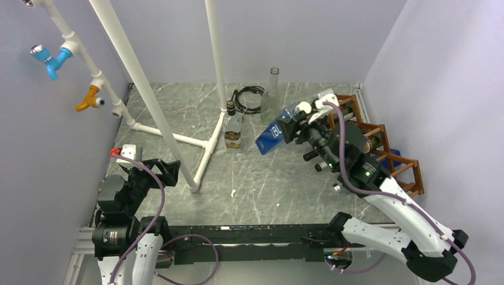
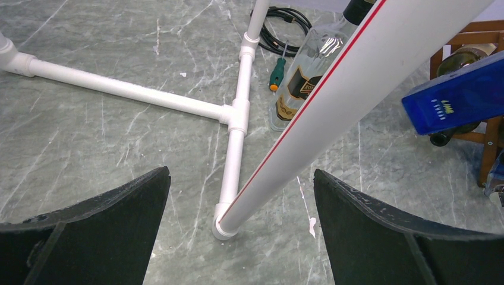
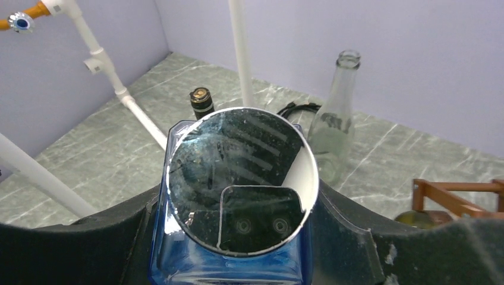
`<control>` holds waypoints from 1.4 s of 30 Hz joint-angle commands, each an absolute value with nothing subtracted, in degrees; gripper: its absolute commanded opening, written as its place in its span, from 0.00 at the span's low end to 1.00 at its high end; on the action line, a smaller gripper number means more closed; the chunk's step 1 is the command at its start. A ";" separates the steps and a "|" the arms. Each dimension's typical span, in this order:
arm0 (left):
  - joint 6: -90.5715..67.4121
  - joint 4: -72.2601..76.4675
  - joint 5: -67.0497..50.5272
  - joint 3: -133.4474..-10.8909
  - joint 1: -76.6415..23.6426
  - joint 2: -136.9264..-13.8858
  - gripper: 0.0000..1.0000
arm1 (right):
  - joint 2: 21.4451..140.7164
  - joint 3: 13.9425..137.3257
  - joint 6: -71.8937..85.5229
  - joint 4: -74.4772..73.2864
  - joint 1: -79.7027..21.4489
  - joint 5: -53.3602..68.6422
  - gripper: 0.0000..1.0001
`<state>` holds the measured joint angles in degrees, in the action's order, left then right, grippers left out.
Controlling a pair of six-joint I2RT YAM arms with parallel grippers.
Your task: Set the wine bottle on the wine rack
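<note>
My right gripper [image 1: 292, 126] is shut on a blue square-sided wine bottle [image 1: 271, 138] and holds it tilted in the air, just left of the reddish-brown wine rack [image 1: 399, 155]. In the right wrist view the bottle's round shiny end [image 3: 232, 148] faces the camera, between the black fingers of my right gripper [image 3: 238, 205]. The rack's corner [image 3: 454, 196] shows at the right. The left wrist view shows the blue bottle [image 2: 457, 98] in front of the rack [image 2: 475, 32]. My left gripper [image 1: 151, 169] is open and empty at the near left [image 2: 241, 178].
A white PVC pipe frame [image 1: 178, 139] stands across the left and middle. A clear liquor bottle [image 1: 233, 127] with a black-and-gold label, a clear glass bottle [image 1: 273, 89] and a black cable coil [image 1: 248, 98] stand at the back. A dark bottle [image 2: 463, 59] lies in the rack. Walls close in on the left, back and right.
</note>
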<state>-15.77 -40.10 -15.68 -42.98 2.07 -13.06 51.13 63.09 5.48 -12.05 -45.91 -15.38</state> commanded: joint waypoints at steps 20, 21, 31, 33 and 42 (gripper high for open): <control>-15.91 -37.71 -17.23 -43.33 2.28 -13.39 0.96 | 49.33 80.95 -27.93 -6.96 -45.80 -32.12 0.00; -15.91 -37.71 -17.30 -43.25 2.25 -13.40 0.96 | 50.11 82.11 -29.50 -7.57 -45.80 -32.86 0.00; -16.00 -36.96 -17.23 -42.76 0.96 -11.88 0.98 | 55.84 84.97 -50.30 -2.52 -45.44 -42.99 0.00; -16.00 -36.91 -17.18 -42.72 0.53 -11.59 0.98 | 56.79 84.18 -54.54 -0.44 -44.19 -43.82 0.00; -16.00 -36.83 -16.89 -42.57 -1.55 -10.08 0.99 | 58.16 77.66 -51.54 -0.84 -28.67 -31.07 0.00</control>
<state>-15.79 -39.66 -16.62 -42.96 -0.14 -11.03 58.85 78.81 -47.37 -10.81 -34.50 -37.45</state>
